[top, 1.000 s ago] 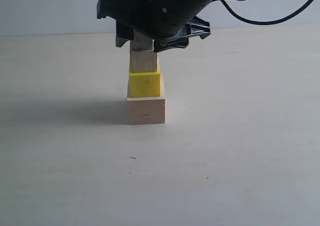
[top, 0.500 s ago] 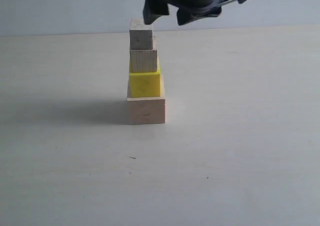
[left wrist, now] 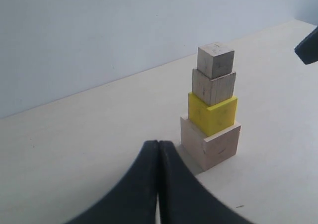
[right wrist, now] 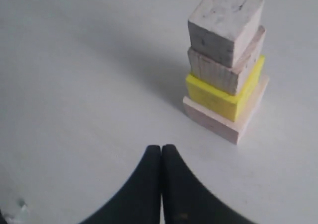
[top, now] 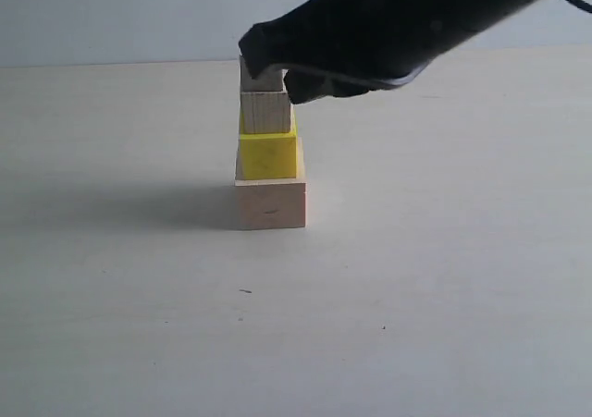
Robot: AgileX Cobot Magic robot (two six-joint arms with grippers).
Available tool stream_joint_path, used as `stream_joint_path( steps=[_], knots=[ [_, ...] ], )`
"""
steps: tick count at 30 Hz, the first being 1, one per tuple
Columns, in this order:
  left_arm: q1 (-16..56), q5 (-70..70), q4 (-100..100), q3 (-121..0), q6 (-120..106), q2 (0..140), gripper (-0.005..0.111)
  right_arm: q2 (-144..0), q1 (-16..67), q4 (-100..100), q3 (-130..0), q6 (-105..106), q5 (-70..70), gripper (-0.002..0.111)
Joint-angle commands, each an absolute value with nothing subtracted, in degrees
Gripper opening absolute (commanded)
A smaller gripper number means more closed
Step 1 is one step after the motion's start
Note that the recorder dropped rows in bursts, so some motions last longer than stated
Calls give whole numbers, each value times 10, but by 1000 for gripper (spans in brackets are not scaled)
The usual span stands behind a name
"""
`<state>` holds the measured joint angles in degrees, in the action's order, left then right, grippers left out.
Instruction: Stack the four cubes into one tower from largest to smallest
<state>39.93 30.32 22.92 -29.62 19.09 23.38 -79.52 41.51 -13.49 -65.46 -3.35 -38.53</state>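
Sole obstacle on table: tower, four cubes high, mid-scene, slightly left of centre. Bare tabletop wide on left, right and near side; passage at table level open there. Strip behind tower, up to far wall, narrower but bare.

Upper right taken up by right gripper and its arm, jaws pressed together, overlapping tiny cube in exterior view. Seen from left wrist, dark tip off to one side, gap between it and tower.

Left gripper, jaws together, well apart from tower; bare table between.
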Motion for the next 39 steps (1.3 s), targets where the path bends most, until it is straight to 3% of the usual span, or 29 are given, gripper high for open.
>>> stream_joint_path(
  steps=[1,5,11,22,39],
  knots=[
    [399,301,233,-289,197,231,0,-707,413,-167,-499,-14,-207,0],
    [399,301,235,-289,197,231,0,-618,413,-164,-362,-14,-101,0],
    [399,298,246,-285,197,231,0,-489,413,-164,-264,-13,-91,0],
    [399,295,268,-261,197,231,0,-355,413,-184,-255,-16,-197,0],
    [399,263,297,-235,197,231,0,-341,413,-144,-255,-15,-277,0]
  ],
)
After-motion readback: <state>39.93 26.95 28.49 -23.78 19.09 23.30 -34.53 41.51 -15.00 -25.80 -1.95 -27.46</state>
